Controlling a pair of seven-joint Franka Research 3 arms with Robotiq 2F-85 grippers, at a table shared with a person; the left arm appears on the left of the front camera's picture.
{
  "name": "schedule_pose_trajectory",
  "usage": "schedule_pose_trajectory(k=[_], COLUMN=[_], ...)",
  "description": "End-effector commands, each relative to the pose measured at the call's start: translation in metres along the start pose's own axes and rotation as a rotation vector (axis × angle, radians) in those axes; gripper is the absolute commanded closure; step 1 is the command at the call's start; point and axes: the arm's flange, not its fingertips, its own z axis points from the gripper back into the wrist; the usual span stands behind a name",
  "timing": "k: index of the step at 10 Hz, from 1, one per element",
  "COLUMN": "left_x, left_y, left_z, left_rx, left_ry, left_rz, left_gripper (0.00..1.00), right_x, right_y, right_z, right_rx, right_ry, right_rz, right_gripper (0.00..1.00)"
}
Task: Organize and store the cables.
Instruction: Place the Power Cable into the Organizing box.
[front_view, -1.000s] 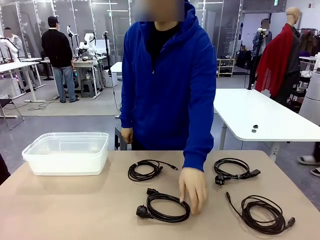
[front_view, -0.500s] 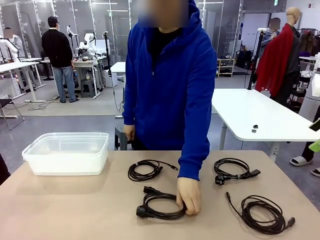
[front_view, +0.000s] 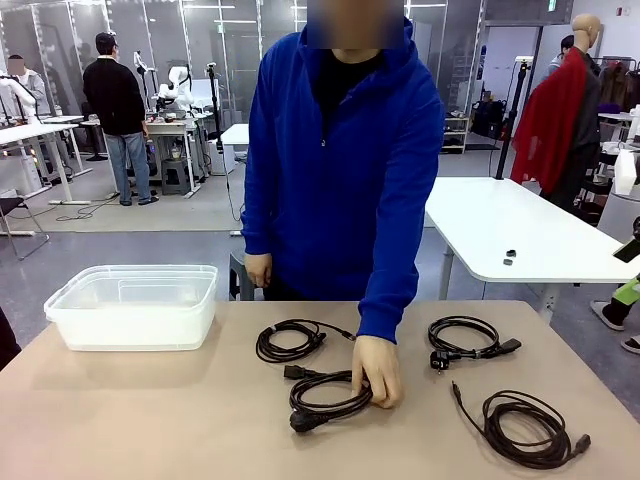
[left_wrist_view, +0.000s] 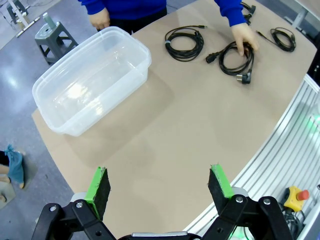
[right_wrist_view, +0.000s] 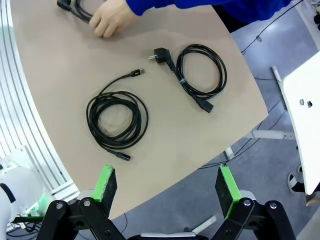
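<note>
Four cables lie coiled on the worktop (front_view: 150, 420), well apart from the clear plastic bin (front_view: 132, 305) at its left end. The left end effector (left_wrist_view: 159, 176) hangs released, jaws wide, above the worktop near the robot's edge. The bin is just ahead of it to one side and the coils are far beyond.

Moving right, the first coil (front_view: 288, 340) sits alone near the middle. The second coil (front_view: 325, 398), just in front of it, is held at its right side by the person's hand (front_view: 377, 370). Further right, the third coil (front_view: 463, 340) lies toward the far side and the fourth coil (front_view: 520, 428) by the near right corner.

The right end effector (right_wrist_view: 166, 175), also released and holding nothing, hovers off the worktop's edge with the fourth coil ahead of its left finger. That arm looks the nearer one for it. The loop is roughly round, with a loose tail running toward the worktop's middle.
</note>
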Motion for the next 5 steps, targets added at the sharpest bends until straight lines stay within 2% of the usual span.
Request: schedule_pose_trajectory(k=[1,5], left_x=[0.000,0.000], left_y=[0.000,0.000], left_z=[0.001,0.001], left_rx=[0.000,0.000], left_ry=[-0.002,-0.002], left_rz=[-0.002,-0.002], left_gripper=[0.00,0.00], right_x=[0.000,0.012], right_y=[-0.003,-0.005], right_z=[-0.002,-0.011], right_rx=[-0.009,-0.003], right_ry=[0.003,0.031], right_rz=[0.014,0.052], right_gripper=[0.00,0.00])
